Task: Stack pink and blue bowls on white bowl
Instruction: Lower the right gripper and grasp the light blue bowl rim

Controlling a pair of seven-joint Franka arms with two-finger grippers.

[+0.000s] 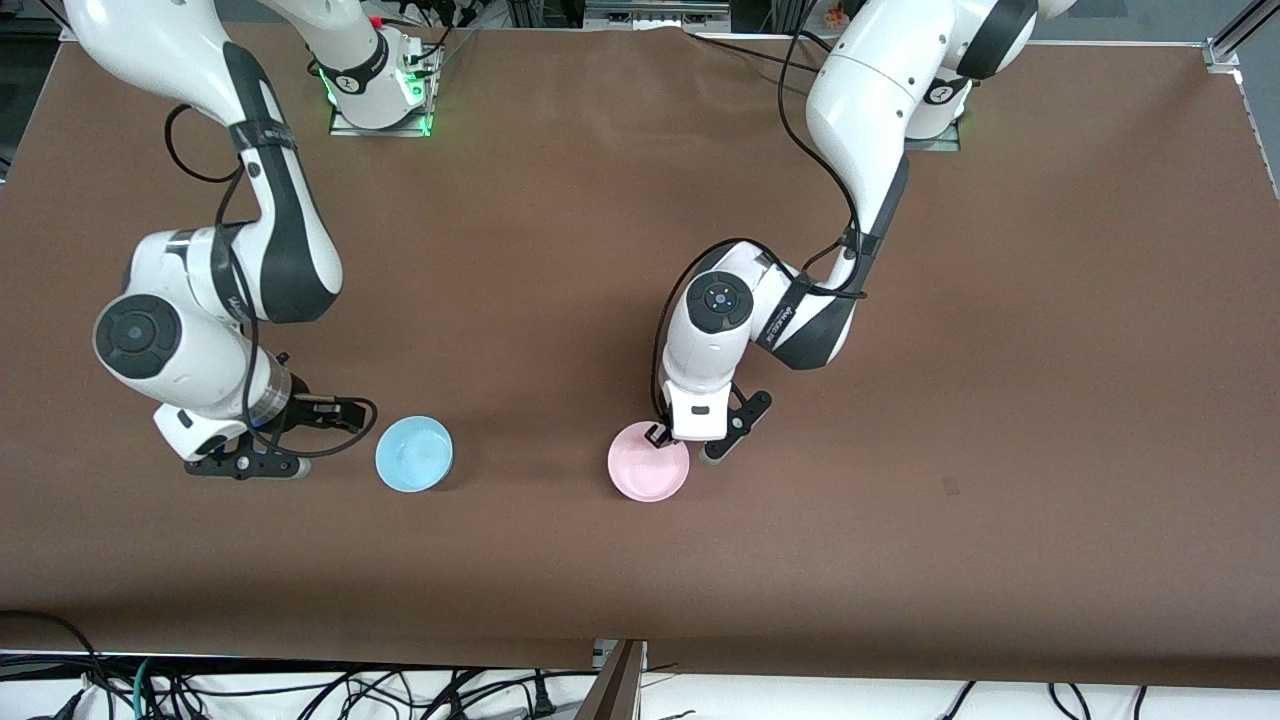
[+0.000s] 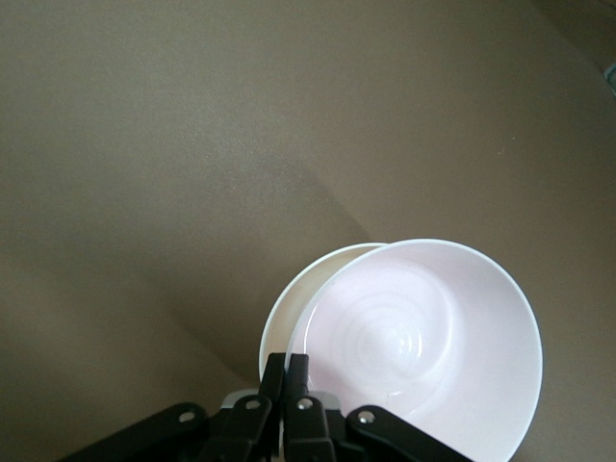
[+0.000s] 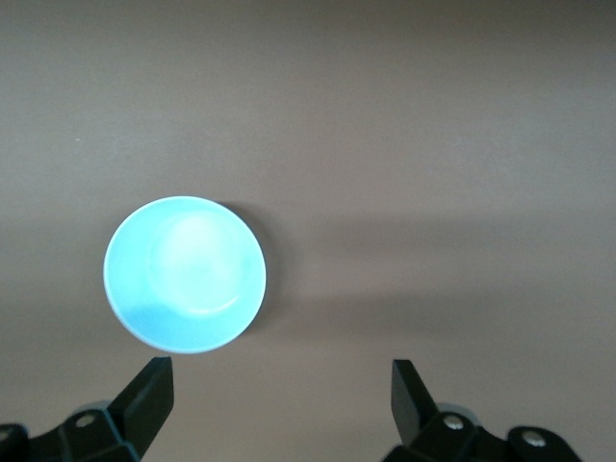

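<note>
Here, in the front view, the left gripper (image 1: 684, 441) sits low over the pink bowl (image 1: 648, 462), its fingers closed on the rim of that bowl at the edge farther from the front camera. The blue bowl (image 1: 414, 454) rests on the brown table (image 1: 560, 250) toward the right arm's end, well apart from the pink one, and the right gripper (image 1: 250, 465) hovers just beside it, on the side toward the right arm's end of the table. In the left wrist view, the left gripper (image 2: 287, 380) pinches the pink bowl (image 2: 423, 346) by its rim, the fingers (image 2: 296, 375) nearly together, while the white bowl (image 2: 289, 313) peeks out from beneath, the pink one tilted over it. In the right wrist view, the right gripper (image 3: 282, 390) is spread wide and holds nothing, and the blue bowl (image 3: 185, 273) lies upright on the table (image 3: 433, 144) near one fingertip (image 3: 154, 375).
</note>
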